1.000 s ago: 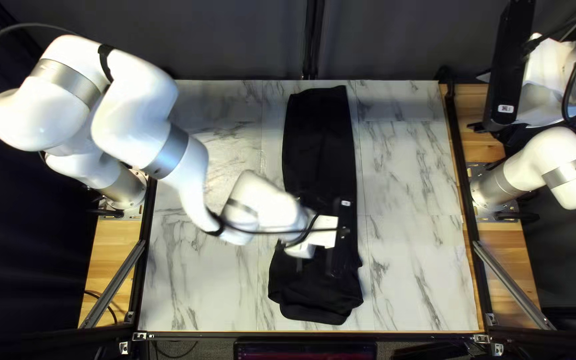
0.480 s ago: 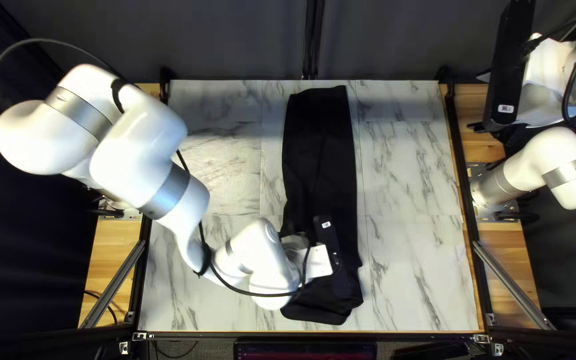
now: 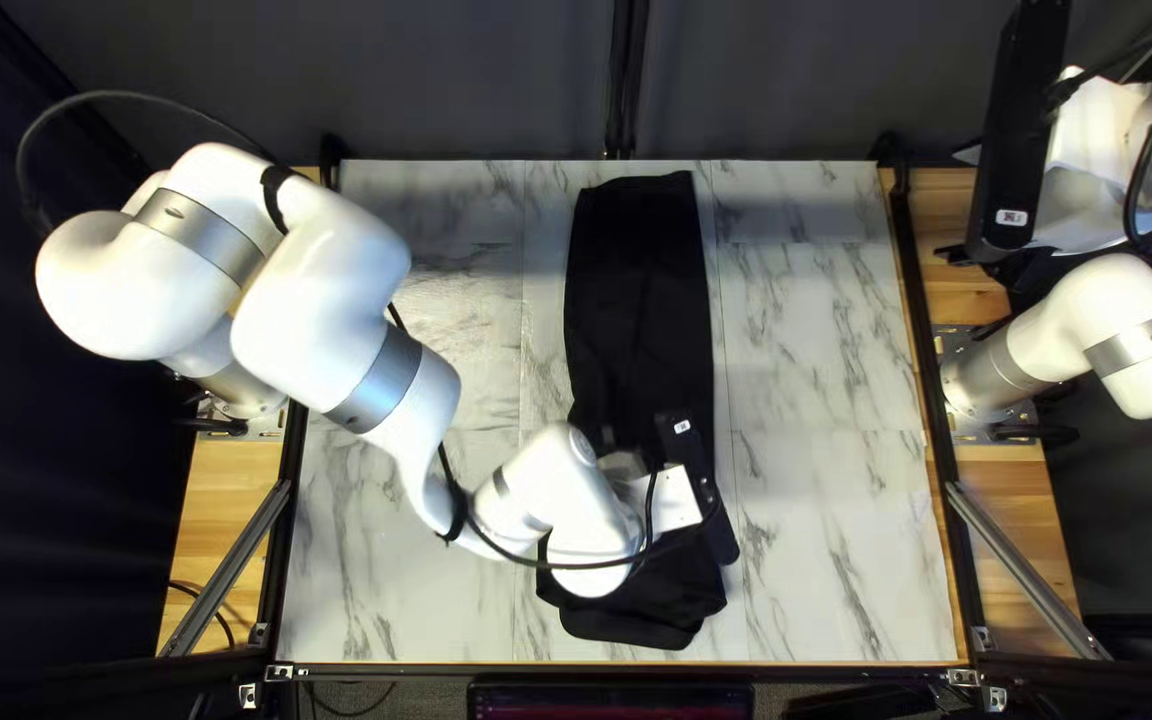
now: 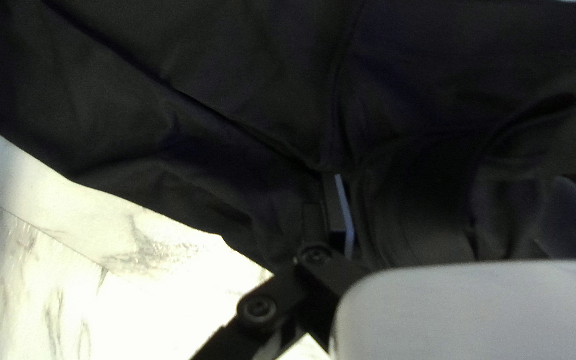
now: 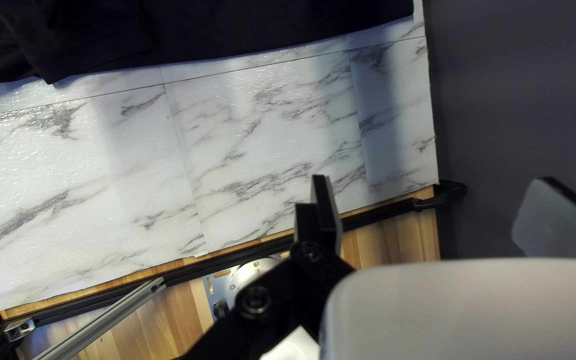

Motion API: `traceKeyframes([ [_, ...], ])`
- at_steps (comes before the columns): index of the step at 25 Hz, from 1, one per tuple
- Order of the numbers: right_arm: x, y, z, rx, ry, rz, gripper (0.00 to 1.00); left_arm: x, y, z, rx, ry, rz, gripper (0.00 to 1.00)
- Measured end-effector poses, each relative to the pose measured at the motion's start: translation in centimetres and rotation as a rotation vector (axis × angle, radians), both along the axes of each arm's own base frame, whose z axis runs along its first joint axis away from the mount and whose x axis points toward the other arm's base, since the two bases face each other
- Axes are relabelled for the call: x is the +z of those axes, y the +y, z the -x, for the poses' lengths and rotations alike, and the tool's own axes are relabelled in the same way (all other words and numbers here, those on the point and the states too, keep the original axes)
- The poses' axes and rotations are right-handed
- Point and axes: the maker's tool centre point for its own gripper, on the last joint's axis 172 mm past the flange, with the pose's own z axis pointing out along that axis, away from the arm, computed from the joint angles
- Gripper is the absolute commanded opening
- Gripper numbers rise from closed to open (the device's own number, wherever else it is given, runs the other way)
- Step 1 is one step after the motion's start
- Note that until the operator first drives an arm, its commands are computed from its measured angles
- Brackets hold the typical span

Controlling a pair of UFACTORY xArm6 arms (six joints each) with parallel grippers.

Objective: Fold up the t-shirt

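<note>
Partly, my left arm (image 3: 556, 494) hides the black t-shirt (image 3: 640, 307); left gripper (image 3: 686, 502) and right gripper (image 3: 1023, 272) stand open.

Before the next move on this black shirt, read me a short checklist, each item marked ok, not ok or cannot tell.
1. Shirt lying on the table: ok.
2. Left jaws open: ok.
3. Cloth clamped in left jaws: not ok, they stand apart over it.
4. Right jaws open and away from the shirt: ok.
5. Shirt smooth near left jaws: not ok, creased.
6. Number of layers there: cannot tell.
</note>
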Motion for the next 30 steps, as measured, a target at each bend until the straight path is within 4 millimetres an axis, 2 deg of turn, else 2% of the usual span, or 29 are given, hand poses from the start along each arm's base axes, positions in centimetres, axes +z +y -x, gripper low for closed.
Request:
traceKeyframes([
  [3,0.0,0.0,0.0,0.0,0.0,0.0,1.0,-0.3,0.5,0.3,0.023,0.008,0.005,1.0],
  [8,0.0,0.0,0.0,0.0,0.0,0.0,1.0,0.0,2.2,2.2,0.059,0.036,-0.009,1.0],
  [13,0.0,0.0,0.0,0.0,0.0,0.0,1.0,1.3,4.0,4.3,0.077,0.082,-0.04,1.0],
  [18,0.0,0.0,0.0,0.0,0.0,0.0,1.0,2.9,5.0,4.7,0.059,0.126,-0.07,1.0],
  [23,0.0,0.0,0.0,0.0,0.0,0.0,1.0,4.7,4.4,3.7,0.018,0.137,-0.088,1.0],
  [30,0.0,0.0,0.0,0.0,0.0,0.0,1.0,2.6,3.3,4.2,0.008,0.129,-0.065,1.0],
])
